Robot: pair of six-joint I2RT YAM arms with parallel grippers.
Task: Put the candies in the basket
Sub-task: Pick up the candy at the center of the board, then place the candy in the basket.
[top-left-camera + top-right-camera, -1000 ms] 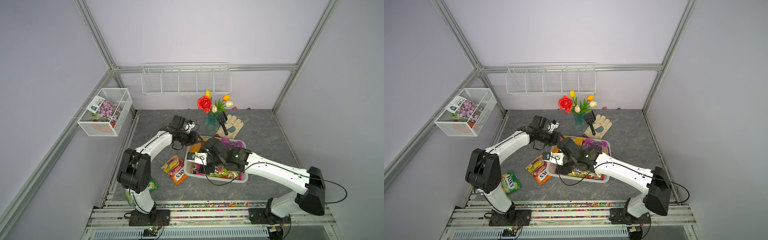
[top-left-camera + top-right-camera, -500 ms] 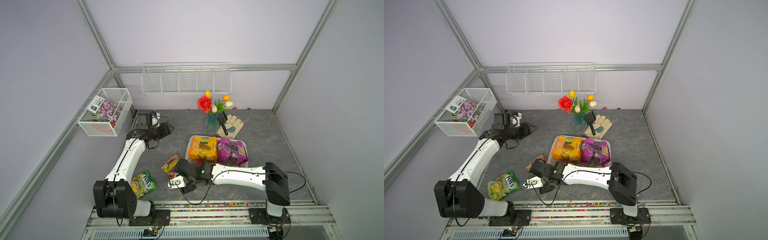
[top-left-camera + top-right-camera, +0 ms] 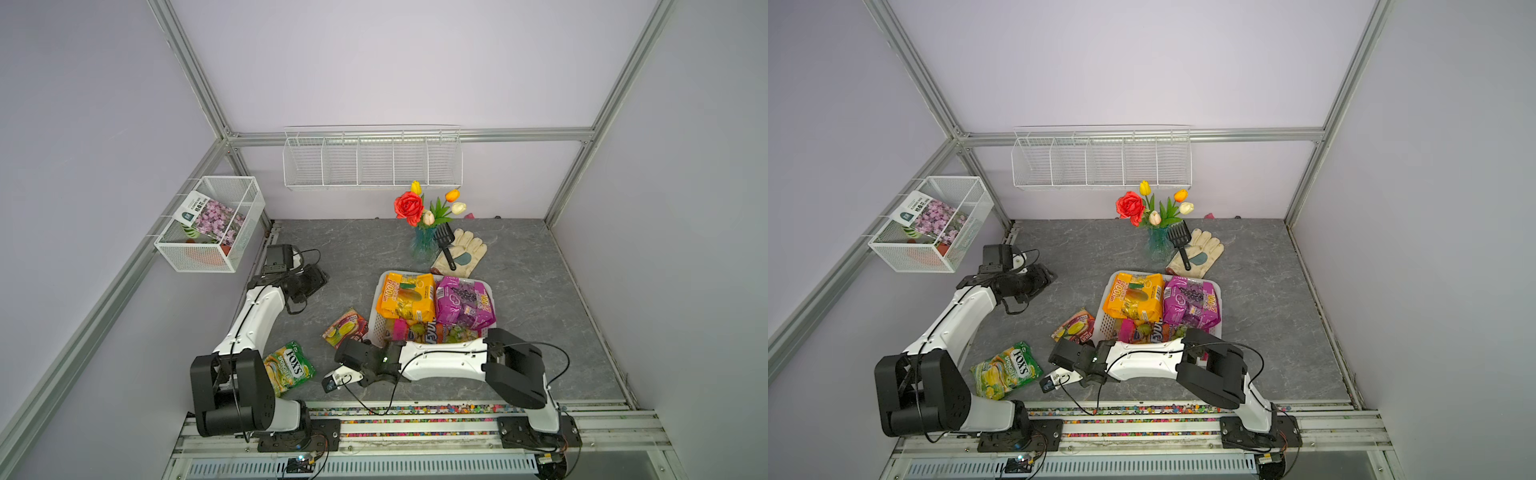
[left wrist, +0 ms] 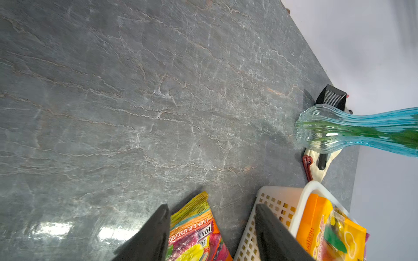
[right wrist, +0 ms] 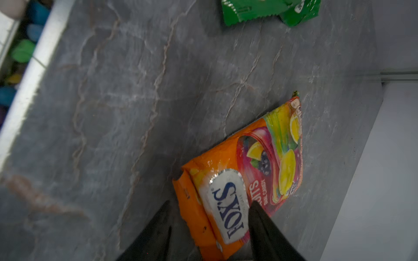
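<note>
The basket [image 3: 379,328] [image 3: 1106,328] [image 4: 271,198] sits mid-table and holds several candies, with the yellow-orange mango bag [image 3: 405,297] and the purple grape bag [image 3: 465,303] on top. An orange FOX'S bag [image 3: 343,328] [image 3: 1073,326] [image 5: 228,203] lies on the table by the basket's left wall. My right gripper [image 3: 347,347] [image 5: 210,203] is down over its near end, open, jaws on either side of the bag, one finger touching it. A green FOX'S bag [image 3: 289,368] [image 5: 267,9] lies front left. My left gripper [image 3: 320,278] [image 4: 212,206] is open and empty, far left.
A blue glass vase [image 3: 424,245] of flowers, a glove [image 3: 461,251] and a black scoop [image 3: 444,245] stand behind the basket. A wire-mesh box [image 3: 210,224] hangs on the left wall and a divided wire rack [image 3: 372,160] on the back wall.
Both arms have left the basket. The left arm swung out to the far left. The right arm came down to the orange FOX'S bag and its jaws have narrowed around it.
</note>
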